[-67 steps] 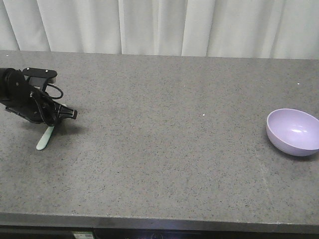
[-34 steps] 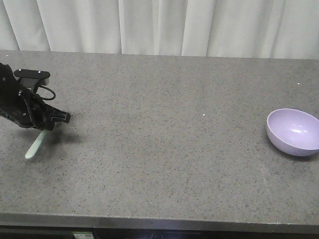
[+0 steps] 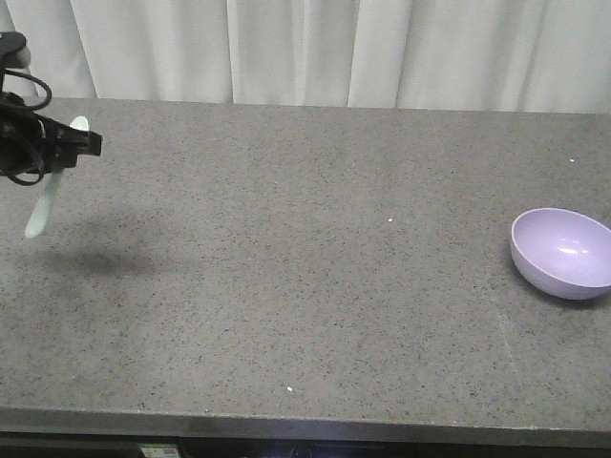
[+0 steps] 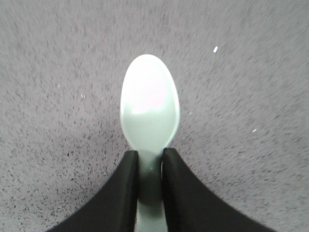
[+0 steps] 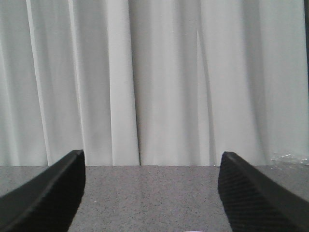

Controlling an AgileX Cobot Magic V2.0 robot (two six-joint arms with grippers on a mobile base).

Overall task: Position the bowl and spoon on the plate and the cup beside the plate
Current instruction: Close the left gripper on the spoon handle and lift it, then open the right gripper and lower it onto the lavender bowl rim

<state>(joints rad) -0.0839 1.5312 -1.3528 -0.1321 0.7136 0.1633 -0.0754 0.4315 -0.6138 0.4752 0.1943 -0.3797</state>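
Note:
My left gripper point(image 3: 74, 145) hangs above the table's far left edge, shut on the neck of the pale mint-green spoon point(image 3: 40, 208). The spoon is off the surface, handle slanting down to the left, and a shadow lies on the table under it. In the left wrist view the spoon's head point(image 4: 149, 107) sticks out past the black fingertips point(image 4: 129, 179), which pinch its neck. The lilac bowl point(image 3: 560, 251) sits upright and empty at the far right. My right gripper point(image 5: 150, 162) is open, nothing between its fingers, facing the curtain. The plate and cup are out of view.
A grey speckled table point(image 3: 315, 267) runs the full width, its front edge near the bottom. A white curtain point(image 3: 315, 48) hangs behind the far edge. Small white specks point(image 3: 289, 388) lie on the surface.
The left gripper has risen from the table and moved left and back, carrying the spoon up with it. The bowl has stayed put.

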